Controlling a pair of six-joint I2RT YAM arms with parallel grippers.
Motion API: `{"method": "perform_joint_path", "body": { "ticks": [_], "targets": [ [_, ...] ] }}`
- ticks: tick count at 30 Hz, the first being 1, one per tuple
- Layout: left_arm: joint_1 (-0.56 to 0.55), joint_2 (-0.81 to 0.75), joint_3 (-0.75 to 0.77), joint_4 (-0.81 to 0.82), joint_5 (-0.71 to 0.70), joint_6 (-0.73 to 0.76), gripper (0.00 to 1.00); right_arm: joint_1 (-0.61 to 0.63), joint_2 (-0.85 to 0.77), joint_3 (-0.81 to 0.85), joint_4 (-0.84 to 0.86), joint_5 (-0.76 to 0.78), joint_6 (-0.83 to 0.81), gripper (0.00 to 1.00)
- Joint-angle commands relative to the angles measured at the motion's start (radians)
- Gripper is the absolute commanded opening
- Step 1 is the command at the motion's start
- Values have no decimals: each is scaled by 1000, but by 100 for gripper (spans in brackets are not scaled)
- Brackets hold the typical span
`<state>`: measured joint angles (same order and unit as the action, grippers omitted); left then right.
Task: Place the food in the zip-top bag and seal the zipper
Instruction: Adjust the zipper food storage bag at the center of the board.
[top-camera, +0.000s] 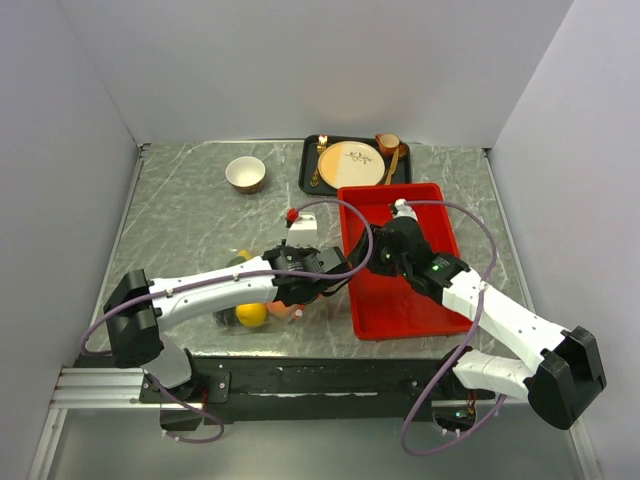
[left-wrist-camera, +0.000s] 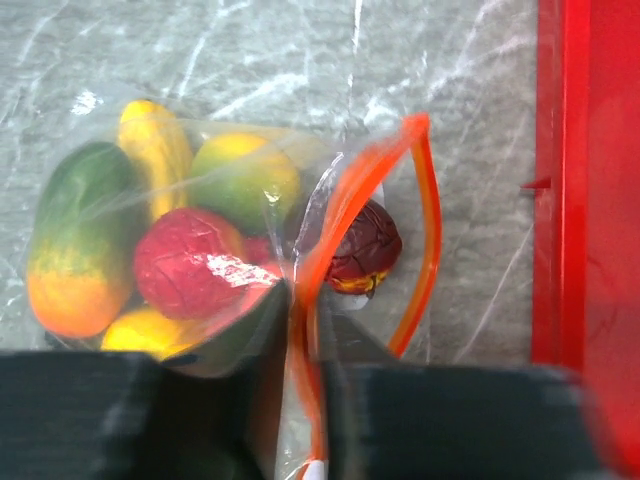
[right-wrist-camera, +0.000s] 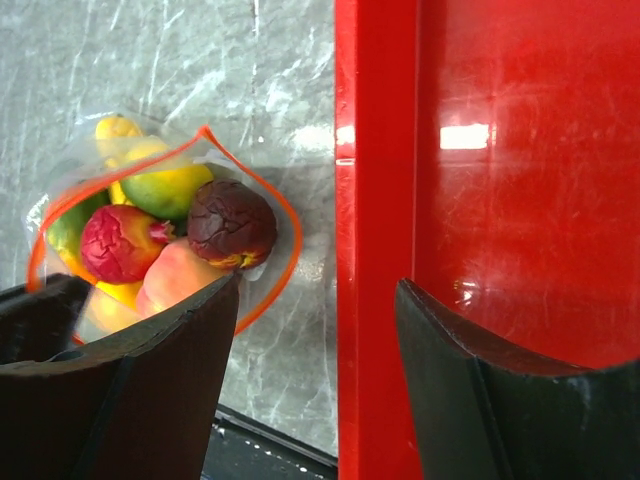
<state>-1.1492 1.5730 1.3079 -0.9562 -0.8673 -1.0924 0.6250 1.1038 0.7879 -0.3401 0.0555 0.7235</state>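
Left gripper (left-wrist-camera: 305, 350) clamped on the zipper (left-wrist-camera: 345, 200), zip-top bag (left-wrist-camera: 310, 170) lay on the marble table (left-wrist-camera: 250, 60) beside the red tray (right-wrist-camera: 500, 200), food (left-wrist-camera: 190, 265) inside, mouth gaped, right gripper (right-wrist-camera: 315, 300) jaws stood apart.

A grey marble-patterned tabletop (top-camera: 190, 215) fills the frame's middle. A plain white back wall (top-camera: 320, 60) spans the top, with a white left wall (top-camera: 50, 150) and a white right wall (top-camera: 585, 150) at the sides. A ribbed aluminium rail (top-camera: 95, 388) crosses the lower left.
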Motion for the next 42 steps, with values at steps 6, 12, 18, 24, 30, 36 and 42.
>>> {"method": "perform_joint_path", "body": {
  "ticks": [6,12,18,24,30,36,42],
  "targets": [
    [-4,-59,83,-154,-102,-116,2,1,31,-1,137,-170,14,67],
    [-4,-175,48,-210,-125,-178,2,54,113,1,226,-238,73,67],
    [-3,-292,-18,-177,-121,-179,2,105,226,30,243,-227,109,67],
    [0,-330,-50,-180,-119,-196,3,130,289,56,254,-206,131,47],
    [5,-350,-73,-177,-119,-201,4,151,262,72,251,-195,119,1],
    [12,-396,-47,-220,-130,-195,5,194,202,241,222,-209,37,0],
    [12,-566,-32,-132,-76,-74,6,223,306,498,176,-273,-18,0]
  ]
}}
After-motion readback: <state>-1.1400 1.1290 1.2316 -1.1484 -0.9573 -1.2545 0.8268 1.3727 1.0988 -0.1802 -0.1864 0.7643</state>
